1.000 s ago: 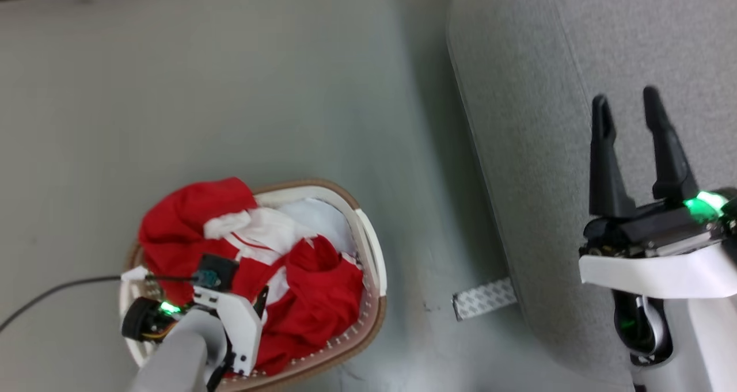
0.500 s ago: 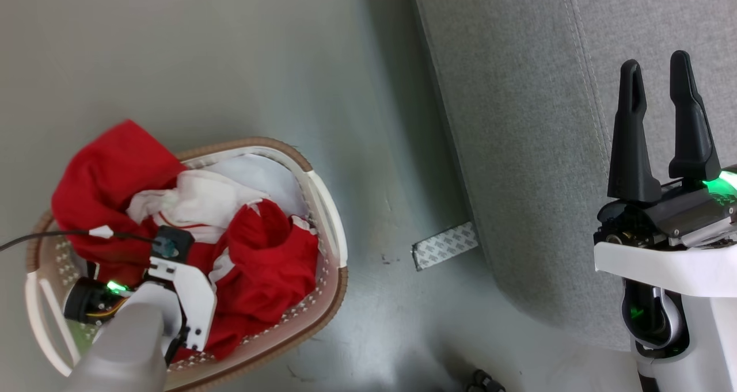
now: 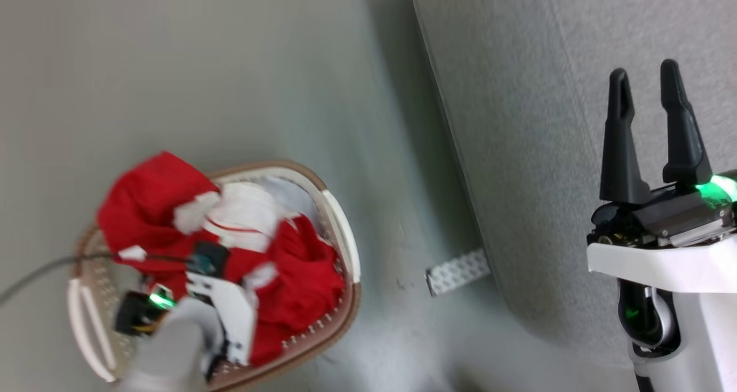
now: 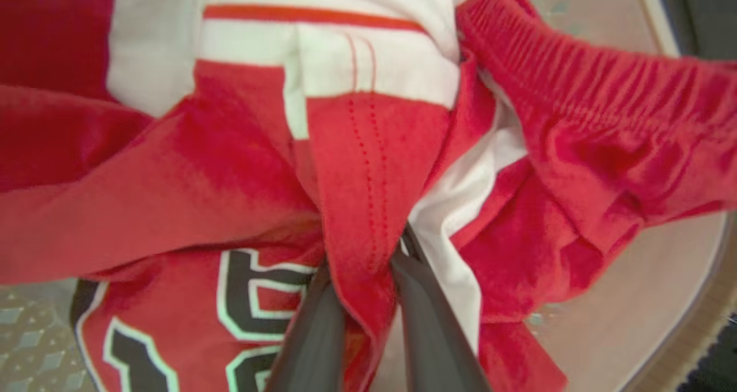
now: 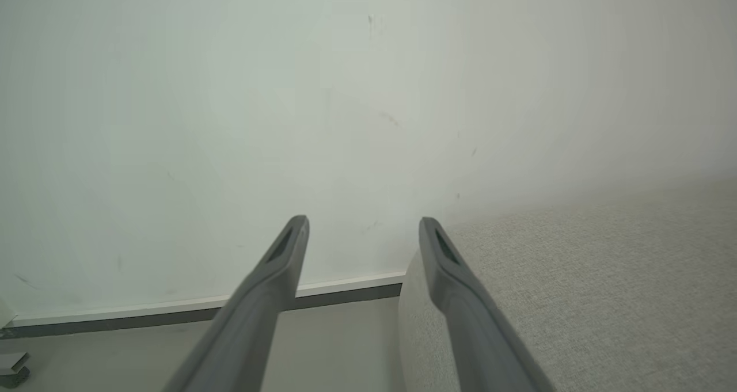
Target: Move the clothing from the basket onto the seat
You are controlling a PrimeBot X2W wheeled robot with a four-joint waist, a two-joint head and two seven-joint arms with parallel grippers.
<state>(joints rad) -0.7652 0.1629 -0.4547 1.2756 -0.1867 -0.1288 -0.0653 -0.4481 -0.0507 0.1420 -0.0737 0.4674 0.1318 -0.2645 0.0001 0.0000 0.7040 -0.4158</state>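
The clothing (image 3: 299,282), red garments with white bands, is heaped in the cream basket (image 3: 341,236) on the floor at the lower left. My left arm reaches down into the heap. In the left wrist view my left gripper (image 4: 363,259) is shut on a red stitched fold of the clothing (image 4: 368,167), beside a jersey with black-and-white lettering (image 4: 242,300). My right gripper (image 3: 645,87) stands open and holds nothing over the light-grey seat (image 3: 535,121) on the right. The right wrist view shows it (image 5: 363,225) pointing at the wall over the seat's edge (image 5: 576,294).
A patterned strip of tape (image 3: 458,272) lies on the floor against the seat's side. A black cable (image 3: 34,274) runs from my left wrist off to the left. Grey floor (image 3: 230,64) lies between basket and seat. A pale wall with a baseboard (image 5: 201,308) stands beyond.
The head camera has swung, so the whole picture shifted. My left gripper has closed on a red fold in the basket. The right gripper has stayed open over the seat.
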